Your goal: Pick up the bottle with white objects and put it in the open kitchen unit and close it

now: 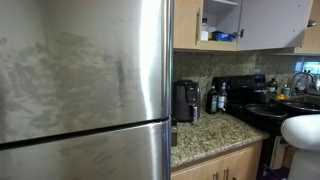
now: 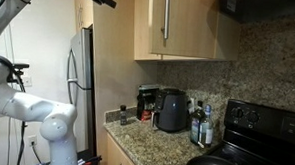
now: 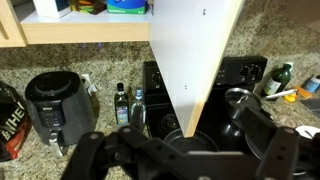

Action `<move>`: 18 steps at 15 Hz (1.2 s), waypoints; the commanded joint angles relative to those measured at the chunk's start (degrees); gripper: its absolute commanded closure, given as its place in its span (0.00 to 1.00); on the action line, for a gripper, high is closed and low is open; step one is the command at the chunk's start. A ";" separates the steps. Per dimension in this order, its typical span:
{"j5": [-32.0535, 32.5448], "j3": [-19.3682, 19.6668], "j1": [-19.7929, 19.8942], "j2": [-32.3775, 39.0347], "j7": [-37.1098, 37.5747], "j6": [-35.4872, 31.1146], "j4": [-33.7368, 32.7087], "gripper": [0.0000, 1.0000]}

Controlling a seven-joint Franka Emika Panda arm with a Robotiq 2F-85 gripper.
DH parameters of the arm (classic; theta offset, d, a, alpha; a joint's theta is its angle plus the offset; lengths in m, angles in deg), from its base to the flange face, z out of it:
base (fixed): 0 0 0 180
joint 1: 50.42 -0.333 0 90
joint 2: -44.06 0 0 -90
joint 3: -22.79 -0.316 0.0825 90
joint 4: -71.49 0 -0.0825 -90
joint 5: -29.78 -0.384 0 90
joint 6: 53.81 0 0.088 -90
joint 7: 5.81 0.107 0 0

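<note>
- In the wrist view the gripper [image 3: 178, 158] is spread wide with nothing between its fingers, above the counter [image 3: 60, 60].
- The same view shows the cabinet [image 3: 80, 32] with its door [image 3: 195, 60] swung open.
- A whitish item, seemingly the bottle [image 3: 45, 8], stands on the shelf. It is small in an exterior view [image 1: 204, 34], at the shelf's left end.
- Both exterior views show the arm [image 2: 31, 109]. In one the cabinet's inside is hidden.
- The fridge [image 1: 80, 80] fills much of an exterior view.

1 fridge [image 1: 80, 80], 1 stove [image 2: 258, 125], 1 air fryer [image 3: 50, 100] — 2 dark bottles [image 3: 121, 102]
</note>
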 commanded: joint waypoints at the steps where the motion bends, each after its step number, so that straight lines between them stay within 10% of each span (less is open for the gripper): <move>1: -2.05 2.30 3.59 9.37 5.80 1.83 -7.71 0.00; 9: -21.80 6.70 26.80 27.58 3.61 15.05 -20.58 0.00; 10: -17.27 7.12 19.63 20.48 3.61 10.67 -15.35 0.00; 13: -20.10 6.98 24.56 24.94 3.58 13.36 -18.46 0.00; 18: -38.81 0.00 39.63 36.71 3.63 17.87 -22.82 0.00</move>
